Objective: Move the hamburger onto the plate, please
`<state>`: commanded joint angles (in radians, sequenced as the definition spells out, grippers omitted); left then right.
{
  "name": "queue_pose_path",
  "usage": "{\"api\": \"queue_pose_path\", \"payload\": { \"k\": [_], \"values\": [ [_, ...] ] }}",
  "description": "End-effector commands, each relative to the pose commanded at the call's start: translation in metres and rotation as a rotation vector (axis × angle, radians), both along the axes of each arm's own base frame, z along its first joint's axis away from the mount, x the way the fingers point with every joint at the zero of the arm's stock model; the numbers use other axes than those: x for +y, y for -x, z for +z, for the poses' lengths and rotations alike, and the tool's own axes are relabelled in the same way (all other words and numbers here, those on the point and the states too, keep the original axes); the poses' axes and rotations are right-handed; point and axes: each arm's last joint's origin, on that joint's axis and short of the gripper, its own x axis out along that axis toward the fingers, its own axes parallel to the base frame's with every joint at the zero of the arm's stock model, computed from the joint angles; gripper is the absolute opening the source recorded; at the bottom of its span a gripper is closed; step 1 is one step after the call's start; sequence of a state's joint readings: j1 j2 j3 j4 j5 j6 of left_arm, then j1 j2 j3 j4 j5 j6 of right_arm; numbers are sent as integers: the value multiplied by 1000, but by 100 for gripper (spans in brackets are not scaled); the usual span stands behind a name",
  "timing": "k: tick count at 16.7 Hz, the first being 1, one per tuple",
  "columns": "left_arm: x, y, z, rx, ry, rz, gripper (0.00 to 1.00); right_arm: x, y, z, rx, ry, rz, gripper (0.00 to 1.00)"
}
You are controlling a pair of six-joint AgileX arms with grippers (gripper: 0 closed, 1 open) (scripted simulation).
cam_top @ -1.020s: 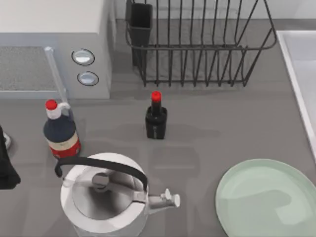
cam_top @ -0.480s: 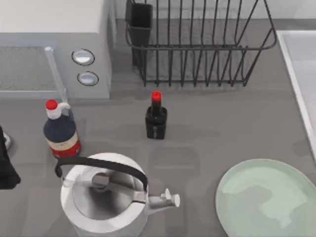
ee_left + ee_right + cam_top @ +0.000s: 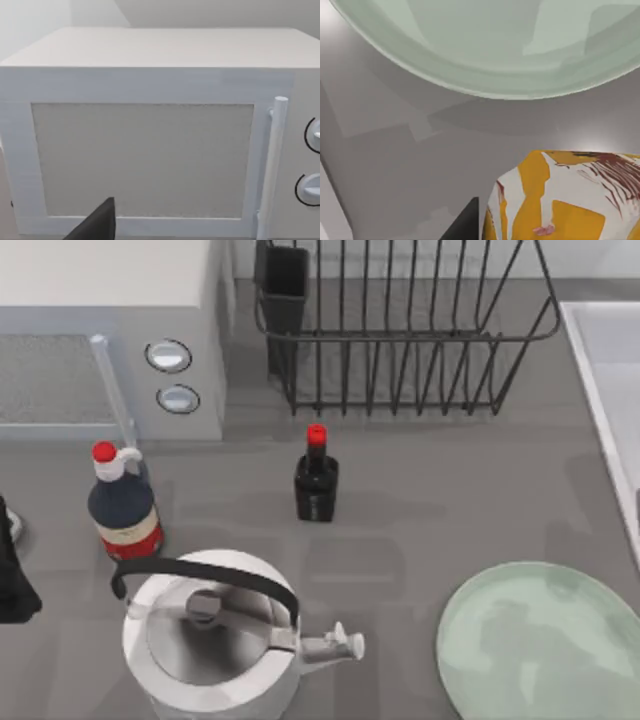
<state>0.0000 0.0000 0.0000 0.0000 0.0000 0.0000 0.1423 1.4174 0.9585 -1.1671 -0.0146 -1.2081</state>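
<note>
Whitish-cream, orange-patched hamburger [image 3: 565, 200] beside dark right fingers [image 3: 465, 222], grip unclear, above grey tabletop [image 3: 395, 150] near round mint-green plate [image 3: 485, 45].

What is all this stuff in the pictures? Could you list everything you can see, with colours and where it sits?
Microwave: one, white, table's far left.
Dish rack: one, black wire, far middle, with a black cup at its left end.
Sauce bottle: one, dark with red cap and red label, left, in front of the microwave.
Small bottle: one, black with red cap, middle.
Kettle: one, white with black handle, near left.
Plate: one, pale mint green, near right, nothing on it.
Hamburger: one, whitish with orange-yellow patches, seen close up in the right wrist view, off the plate.
Table: one, grey.
Left arm: black, at the table's left edge.
</note>
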Motion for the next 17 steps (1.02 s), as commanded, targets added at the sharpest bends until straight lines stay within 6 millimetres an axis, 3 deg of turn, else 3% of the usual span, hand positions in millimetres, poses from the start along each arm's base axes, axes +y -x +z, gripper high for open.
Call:
{"api": "queue_pose_path", "payload": {
  "k": [10, 14, 17],
  "values": [
    [0, 0, 0, 0, 0, 0, 100, 74, -2, -9, 10, -57, 1211, 0],
    [0, 0, 0, 0, 0, 0, 100, 95, 4, -11, -2, -70, 1561, 0],
    [0, 0, 0, 0, 0, 0, 100, 105, 8, -12, -11, -74, 1728, 0]
  ]
}}
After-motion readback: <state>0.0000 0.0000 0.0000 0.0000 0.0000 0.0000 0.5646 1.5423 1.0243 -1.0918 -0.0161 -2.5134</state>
